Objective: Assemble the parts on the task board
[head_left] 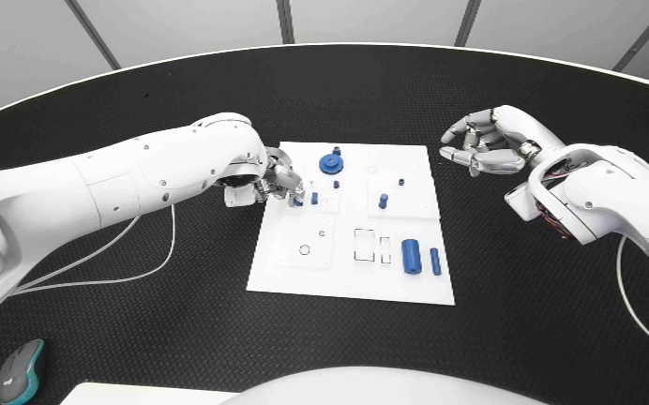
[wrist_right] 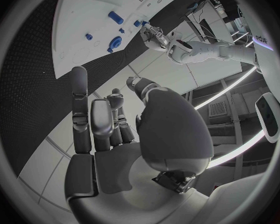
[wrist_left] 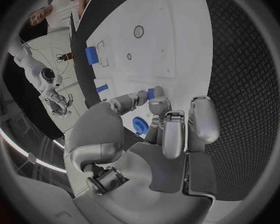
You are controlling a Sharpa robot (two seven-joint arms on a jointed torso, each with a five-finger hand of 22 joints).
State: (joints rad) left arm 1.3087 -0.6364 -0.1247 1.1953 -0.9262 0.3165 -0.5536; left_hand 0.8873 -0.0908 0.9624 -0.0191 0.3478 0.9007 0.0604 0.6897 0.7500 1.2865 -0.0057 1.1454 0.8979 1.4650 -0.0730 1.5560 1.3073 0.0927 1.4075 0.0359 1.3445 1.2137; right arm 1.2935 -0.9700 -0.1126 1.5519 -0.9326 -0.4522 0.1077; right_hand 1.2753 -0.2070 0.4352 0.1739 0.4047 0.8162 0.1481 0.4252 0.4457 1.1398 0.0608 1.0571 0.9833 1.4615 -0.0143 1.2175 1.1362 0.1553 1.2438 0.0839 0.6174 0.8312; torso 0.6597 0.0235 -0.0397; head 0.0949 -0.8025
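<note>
left hand (wrist_left: 168, 129) pinching, seemingly, small blue part (wrist_left: 151, 93) | task board (head_left: 305, 274) white | right hand (head_left: 490, 142) curled, empty

No readable text on the task board (head_left: 354, 264), its parts or the counter (head_left: 162, 86). Faint lettering sits on a white panel (wrist_right: 262, 37) at the right wrist view's rim, only partly legible.

A round black table (head_left: 406, 77) with a thin white rim filled most of the head view. Behind it stood a pale grey wall (head_left: 176, 2) divided by dark vertical and slanted seams. A dark computer mouse (head_left: 19, 371) with a teal edge lay near the table's front left edge. In the right wrist view, curved strip lights (wrist_right: 227, 84) glowed overhead.
</note>
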